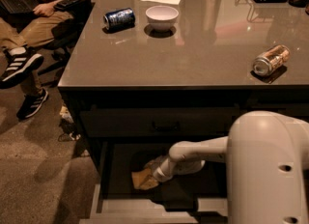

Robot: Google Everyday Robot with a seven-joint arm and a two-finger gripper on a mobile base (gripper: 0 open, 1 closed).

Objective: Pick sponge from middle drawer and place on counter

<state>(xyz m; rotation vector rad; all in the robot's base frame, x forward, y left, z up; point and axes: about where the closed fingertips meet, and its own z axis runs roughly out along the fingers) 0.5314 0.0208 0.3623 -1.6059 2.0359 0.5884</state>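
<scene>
Pale-yellow soft rectangular sponge [144, 179]: at end effector [157, 169] tip, lower left
End effector: low inside wide dark-floored middle drawer [135, 212]; grip cannot be told

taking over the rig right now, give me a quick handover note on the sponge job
The pincer is down in the wide shallow grey-rimmed middle drawer, at the small soft pale-yellow sponge on its dark floor; a hold cannot be confirmed.
The glossy grey-brown counter has no sponge on it.
Done: drawer open, arm reached in.
Left: grasp, lift out, place on counter.
</scene>
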